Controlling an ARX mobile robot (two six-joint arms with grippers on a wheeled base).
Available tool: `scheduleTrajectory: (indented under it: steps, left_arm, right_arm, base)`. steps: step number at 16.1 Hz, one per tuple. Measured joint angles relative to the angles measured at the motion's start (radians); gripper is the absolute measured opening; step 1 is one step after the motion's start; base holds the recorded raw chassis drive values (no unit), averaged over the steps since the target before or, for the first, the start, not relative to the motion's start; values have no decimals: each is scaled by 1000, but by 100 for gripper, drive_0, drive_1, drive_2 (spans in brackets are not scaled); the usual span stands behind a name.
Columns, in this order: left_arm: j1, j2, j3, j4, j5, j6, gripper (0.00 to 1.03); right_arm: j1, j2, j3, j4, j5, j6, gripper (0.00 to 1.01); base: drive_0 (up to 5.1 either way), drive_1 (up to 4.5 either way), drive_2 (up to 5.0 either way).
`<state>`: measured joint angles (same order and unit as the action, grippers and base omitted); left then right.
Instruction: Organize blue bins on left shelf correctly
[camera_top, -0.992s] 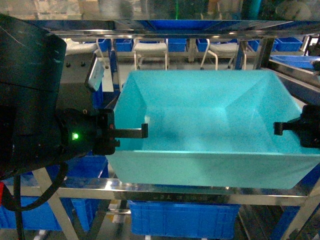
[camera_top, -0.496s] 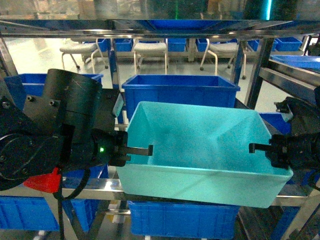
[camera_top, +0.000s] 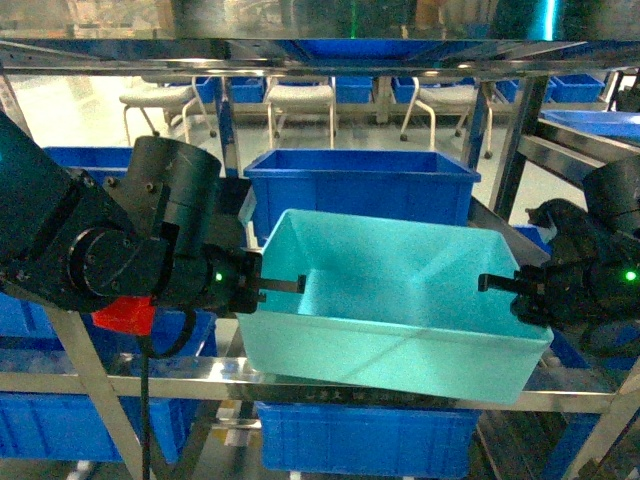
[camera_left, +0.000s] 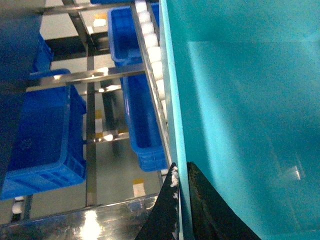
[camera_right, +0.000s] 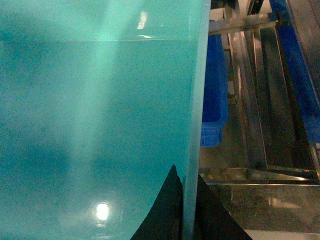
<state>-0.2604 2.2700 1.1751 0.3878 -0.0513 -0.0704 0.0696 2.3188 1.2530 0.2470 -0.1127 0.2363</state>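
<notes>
Turquoise bin (camera_top: 400, 320) — between both end effectors

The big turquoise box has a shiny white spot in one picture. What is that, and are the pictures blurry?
Right wrist view: the spot is a lamp's glare on the turquoise bin, near the bottom. Left wrist view: a fainter glint on the bin wall, and bright reflections on the steel shelf rails. Head view: fairly sharp, slightly grainy, with glare on the top rail.
</notes>
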Motion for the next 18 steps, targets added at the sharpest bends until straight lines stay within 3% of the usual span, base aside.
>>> scheduleTrajectory:
  steps: [7,13,15,16,17,18]
  left_arm:
    - [51,92,186,-154,48,3,2]
    - [78,114,236,-239,72,-13,2]
    - [87,119,242,-246,77,-25,5]
    - [95,122,242,-247,76,-25,10]
    - [108,125,243,-244,74,-27,27]
    - [106,125,244,-240,71,-27,70]
  right_arm:
    - [16,100,212,-114,0,2,2]
    - [29,134,273,-142,-23,0,2]
    - [30,139,278,-142,-45,3,9]
    - [30,140,280,-140,-54,4,15]
    - [28,139,295,-132,-60,8,30]
    - [27,137,294,-115,-61,7,76]
  base:
    - [0,0,0]
    - [0,0,0]
    - [0,0,0]
    - [0,0,0]
    - [0,0,0]
    - [0,0,0]
